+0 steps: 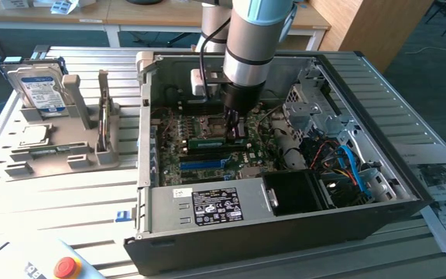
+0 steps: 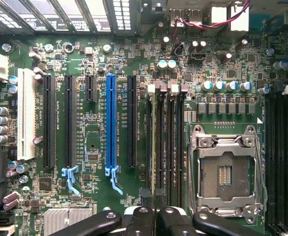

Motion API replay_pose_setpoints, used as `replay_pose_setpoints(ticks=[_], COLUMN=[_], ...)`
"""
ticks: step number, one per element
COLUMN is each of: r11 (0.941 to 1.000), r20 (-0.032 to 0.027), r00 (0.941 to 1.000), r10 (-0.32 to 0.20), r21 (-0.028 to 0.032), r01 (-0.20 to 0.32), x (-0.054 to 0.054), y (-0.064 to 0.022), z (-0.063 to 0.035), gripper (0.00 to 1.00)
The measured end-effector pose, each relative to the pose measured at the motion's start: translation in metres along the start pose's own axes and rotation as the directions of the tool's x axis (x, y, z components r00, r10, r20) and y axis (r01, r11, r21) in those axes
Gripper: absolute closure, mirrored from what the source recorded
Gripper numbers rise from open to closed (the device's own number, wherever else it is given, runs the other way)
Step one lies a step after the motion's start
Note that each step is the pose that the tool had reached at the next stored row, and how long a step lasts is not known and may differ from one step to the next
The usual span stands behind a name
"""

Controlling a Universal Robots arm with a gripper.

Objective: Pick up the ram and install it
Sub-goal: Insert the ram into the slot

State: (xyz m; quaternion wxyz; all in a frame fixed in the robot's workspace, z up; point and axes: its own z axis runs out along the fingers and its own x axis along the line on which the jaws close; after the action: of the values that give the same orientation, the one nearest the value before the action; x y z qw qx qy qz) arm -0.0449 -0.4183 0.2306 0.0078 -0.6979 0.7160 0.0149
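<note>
The arm (image 1: 250, 35) reaches down into the open computer case (image 1: 285, 232) on the counter (image 1: 53, 197); its fingers (image 1: 232, 123) are drawn close onto the ram (image 1: 207, 142), a green stick standing on edge on the motherboard (image 1: 200, 165). At the exterior view's left, a grey holder (image 1: 83, 157) carries a hard drive (image 1: 41, 87)

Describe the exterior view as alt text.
A robot arm reaches into an open computer case, its fingers closed on the green ram over the motherboard. A hard drive stands racked at the exterior view's left.
</note>
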Motion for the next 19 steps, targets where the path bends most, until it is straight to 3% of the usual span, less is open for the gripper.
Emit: replay_pose_setpoints(ticks=[19], r11=[1.0000], r20=[0.0002], r00=[1.0000], r10=[-0.001], r21=[0.0000], r01=[0.001], x=[0.0004], y=[-0.0003], z=[0.0021], gripper=[0.88])
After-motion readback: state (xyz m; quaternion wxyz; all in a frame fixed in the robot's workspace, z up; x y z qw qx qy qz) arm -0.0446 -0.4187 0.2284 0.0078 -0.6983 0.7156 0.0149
